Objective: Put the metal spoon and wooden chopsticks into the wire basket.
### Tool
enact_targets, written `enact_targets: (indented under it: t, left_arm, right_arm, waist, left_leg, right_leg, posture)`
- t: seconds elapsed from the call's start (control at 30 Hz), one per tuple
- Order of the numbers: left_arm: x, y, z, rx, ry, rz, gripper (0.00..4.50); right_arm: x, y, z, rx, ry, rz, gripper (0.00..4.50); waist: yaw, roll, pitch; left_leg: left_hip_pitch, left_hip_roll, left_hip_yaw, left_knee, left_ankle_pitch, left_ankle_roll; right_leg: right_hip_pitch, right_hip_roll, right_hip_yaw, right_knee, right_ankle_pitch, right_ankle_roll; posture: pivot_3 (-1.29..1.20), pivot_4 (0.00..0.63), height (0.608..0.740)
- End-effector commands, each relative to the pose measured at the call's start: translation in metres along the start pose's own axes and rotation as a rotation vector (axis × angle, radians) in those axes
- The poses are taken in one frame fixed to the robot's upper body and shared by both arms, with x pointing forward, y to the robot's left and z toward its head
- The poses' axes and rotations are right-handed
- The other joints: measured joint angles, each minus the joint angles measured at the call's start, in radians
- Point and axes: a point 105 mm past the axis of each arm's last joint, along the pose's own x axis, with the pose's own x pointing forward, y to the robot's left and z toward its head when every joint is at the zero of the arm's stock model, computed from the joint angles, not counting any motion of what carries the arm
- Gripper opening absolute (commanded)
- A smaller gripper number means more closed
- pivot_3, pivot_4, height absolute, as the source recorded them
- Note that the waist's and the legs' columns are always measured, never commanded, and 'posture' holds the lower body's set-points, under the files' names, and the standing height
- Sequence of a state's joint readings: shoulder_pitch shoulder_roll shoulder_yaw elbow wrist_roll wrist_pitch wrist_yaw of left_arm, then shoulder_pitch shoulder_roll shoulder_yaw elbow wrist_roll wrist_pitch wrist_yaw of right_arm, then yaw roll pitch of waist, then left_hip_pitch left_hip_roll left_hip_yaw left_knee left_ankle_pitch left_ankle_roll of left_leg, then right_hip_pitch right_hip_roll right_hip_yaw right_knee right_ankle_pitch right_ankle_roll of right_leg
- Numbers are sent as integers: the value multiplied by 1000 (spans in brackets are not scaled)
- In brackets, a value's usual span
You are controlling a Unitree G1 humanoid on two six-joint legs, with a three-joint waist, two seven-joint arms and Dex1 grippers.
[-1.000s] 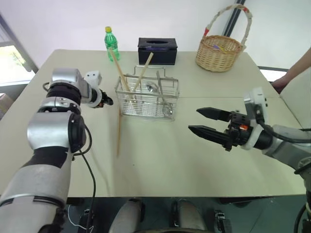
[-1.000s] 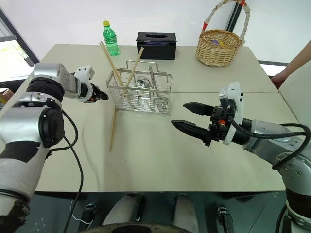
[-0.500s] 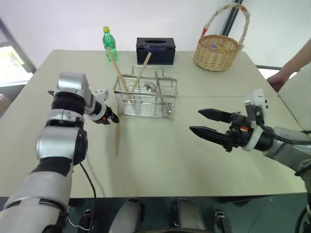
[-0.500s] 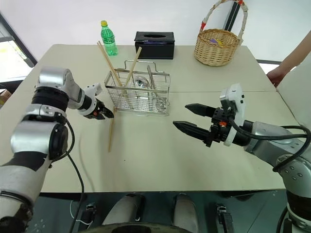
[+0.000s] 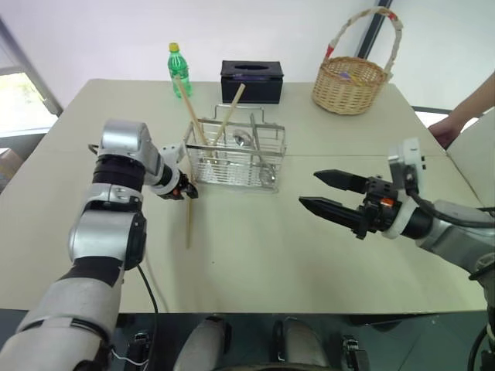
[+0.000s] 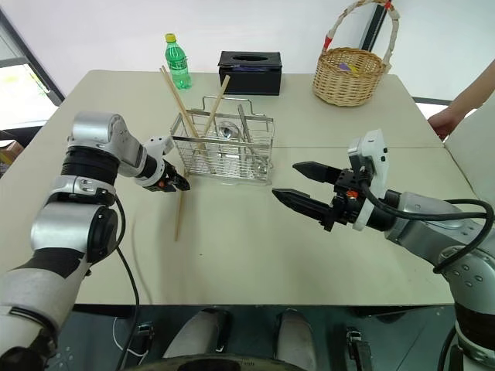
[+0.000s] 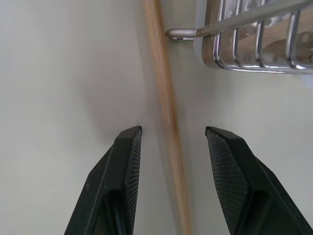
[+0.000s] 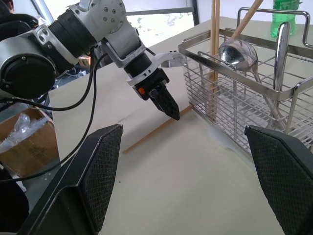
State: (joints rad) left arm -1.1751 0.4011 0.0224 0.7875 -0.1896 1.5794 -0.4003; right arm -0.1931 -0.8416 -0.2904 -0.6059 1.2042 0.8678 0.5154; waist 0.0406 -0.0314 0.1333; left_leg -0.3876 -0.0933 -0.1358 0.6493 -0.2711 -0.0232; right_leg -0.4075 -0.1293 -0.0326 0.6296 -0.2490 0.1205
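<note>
The wire basket (image 5: 234, 158) stands mid-table. In it lean three wooden chopsticks (image 5: 191, 108) and two metal spoons (image 8: 234, 52). Another chopstick (image 5: 188, 224) lies flat on the table, one end at the basket's left corner. My left gripper (image 5: 186, 194) points steeply down over that chopstick. In the left wrist view its fingers (image 7: 124, 156) are open, one on each side of the stick (image 7: 166, 103), with gaps on both sides. My right gripper (image 5: 309, 189) hovers open and empty to the right of the basket, pointing at it.
A green bottle (image 5: 178, 69) and a black tissue box (image 5: 250, 81) stand behind the wire basket. A wicker basket (image 5: 349, 83) sits at the far right corner. A person's hand (image 5: 447, 133) rests at the table's right edge.
My left gripper has come toward me, to the right and down from beside the basket's left end and tipped downward over the lying chopstick. The right gripper has stayed put.
</note>
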Motion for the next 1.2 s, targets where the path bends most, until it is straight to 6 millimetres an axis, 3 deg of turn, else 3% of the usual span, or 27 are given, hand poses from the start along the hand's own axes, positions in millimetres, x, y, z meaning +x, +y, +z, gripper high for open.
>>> enact_targets:
  t: [0.03, 0.07, 0.23, 0.6, 0.77, 1.07, 1.2]
  left_arm:
    - [11, 2, 1, -8, -15, 14, 2170]
    - [13, 2, 2, -9, -18, 18, 2170]
    - [14, -1, 6, -10, -31, 28, 31]
    - [10, 6, 9, -39, -39, 47, 31]
    - [-20, 37, 26, -111, -183, 73, 31]
    - [-73, 79, 70, -41, -753, 126, 31]
    - [-134, 80, 91, -19, -1177, 101, 31]
  right_arm:
    - [-2, 7, 7, -28, -29, 18, 4144]
    - [-3, 6, 6, -26, -28, 15, 4144]
    - [-7, 6, 3, -24, -28, 8, 4144]
    - [-9, 6, -2, -23, -35, 5, 4144]
    - [-7, 4, -7, -39, -21, 11, 4144]
    - [-9, 0, 0, -97, -6, 26, 4144]
    - [-8, 1, 1, -108, -8, 18, 4144]
  waist:
    - [1, 1, -1]
    - [1, 2, -1]
    - [2, 2, -1]
    - [1, 2, -1]
    - [-9, 0, 1]
    - [-12, 0, 1]
    - [-1, -1, 1]
  left_leg:
    - [1, 0, 0, 0, 0, 0]
    - [2, 0, 0, 0, 0, 0]
    - [5, 0, 0, 0, 0, 0]
    - [5, -1, 0, 0, 0, 0]
    - [3, 0, 0, -1, 0, 0]
    - [-1, 1, 0, -1, 0, -1]
    - [-2, 1, 0, 0, 0, -1]
  right_leg:
    - [1, 0, 0, 0, 0, 0]
    - [2, 0, 0, 0, 0, 0]
    - [5, 0, 0, 0, 0, 0]
    - [5, -1, 0, 0, -1, 1]
    - [2, 0, 0, 0, -1, 1]
    - [-1, 0, 0, -1, 0, 1]
    - [-2, -1, 1, -1, 0, -1]
  posture:
    - [0, 150, 661]
    - [0, 150, 661]
    - [0, 150, 661]
    - [0, 150, 661]
    - [0, 150, 661]
    - [0, 150, 661]
    - [0, 150, 661]
